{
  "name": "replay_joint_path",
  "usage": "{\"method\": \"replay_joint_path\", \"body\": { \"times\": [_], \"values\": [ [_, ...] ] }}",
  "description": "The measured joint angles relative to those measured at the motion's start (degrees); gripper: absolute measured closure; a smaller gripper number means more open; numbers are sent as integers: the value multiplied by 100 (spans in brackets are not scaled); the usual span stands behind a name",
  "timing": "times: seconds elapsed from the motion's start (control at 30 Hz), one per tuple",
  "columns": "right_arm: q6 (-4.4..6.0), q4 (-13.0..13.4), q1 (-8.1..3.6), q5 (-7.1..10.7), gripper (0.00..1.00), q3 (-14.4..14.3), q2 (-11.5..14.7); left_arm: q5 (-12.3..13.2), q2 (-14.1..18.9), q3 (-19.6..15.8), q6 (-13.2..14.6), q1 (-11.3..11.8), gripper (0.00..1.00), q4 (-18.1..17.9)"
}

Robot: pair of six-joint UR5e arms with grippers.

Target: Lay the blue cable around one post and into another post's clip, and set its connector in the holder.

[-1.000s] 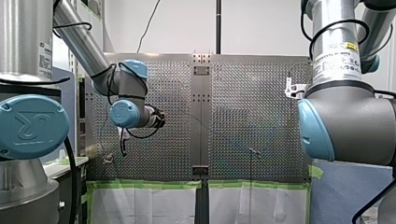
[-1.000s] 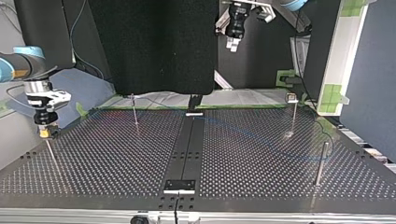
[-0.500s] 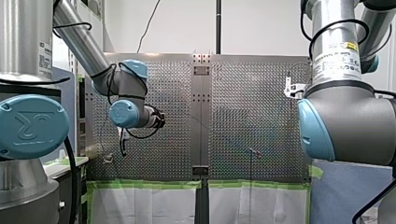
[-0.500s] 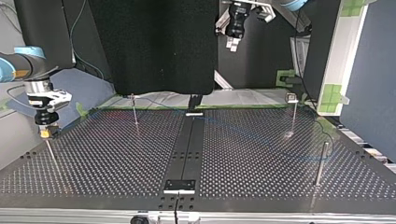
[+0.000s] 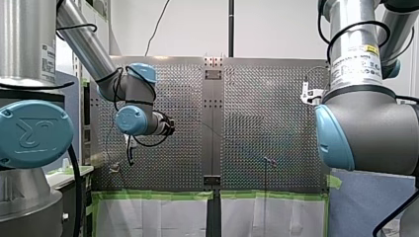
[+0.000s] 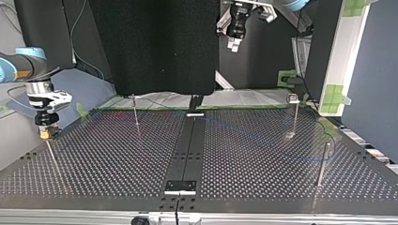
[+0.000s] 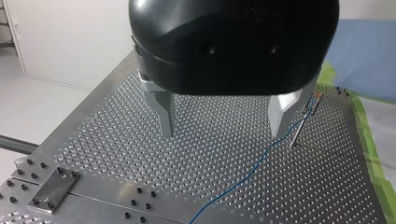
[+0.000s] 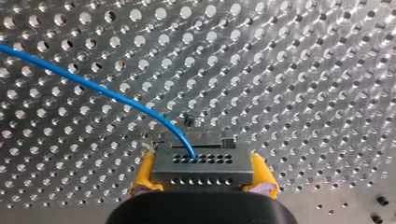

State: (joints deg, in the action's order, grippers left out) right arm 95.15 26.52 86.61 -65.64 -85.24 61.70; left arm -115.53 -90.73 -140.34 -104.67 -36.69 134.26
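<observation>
In the right wrist view my right gripper (image 8: 204,179) has its yellow pads shut on a grey connector block (image 8: 203,165). The blue cable (image 8: 93,86) leaves the block's face and curves away over the perforated plate. A small fitting (image 8: 195,122) sits just ahead of the connector. At the top view's left my right gripper (image 6: 45,130) hangs over a thin post (image 6: 50,152). My left gripper (image 7: 224,123) is open with nothing between its metal fingers, high above the table (image 6: 233,43). The cable (image 7: 252,172) lies on the plate under it and reaches a clip post (image 7: 306,119).
Three more posts stand on the plate in the top view: one at the back left (image 6: 135,111), a clip-topped one at the back right (image 6: 294,117), and a plain one at the front right (image 6: 321,164). A dark central strip (image 6: 187,145) carries a bracket (image 6: 180,186) near the front edge.
</observation>
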Motion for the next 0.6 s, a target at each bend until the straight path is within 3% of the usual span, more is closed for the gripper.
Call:
{"method": "replay_joint_path", "body": {
  "times": [0.6],
  "values": [
    [-1,-22,-12,29,100,67,-59,0,-5,-7,0,2,0,4]
  ]
}}
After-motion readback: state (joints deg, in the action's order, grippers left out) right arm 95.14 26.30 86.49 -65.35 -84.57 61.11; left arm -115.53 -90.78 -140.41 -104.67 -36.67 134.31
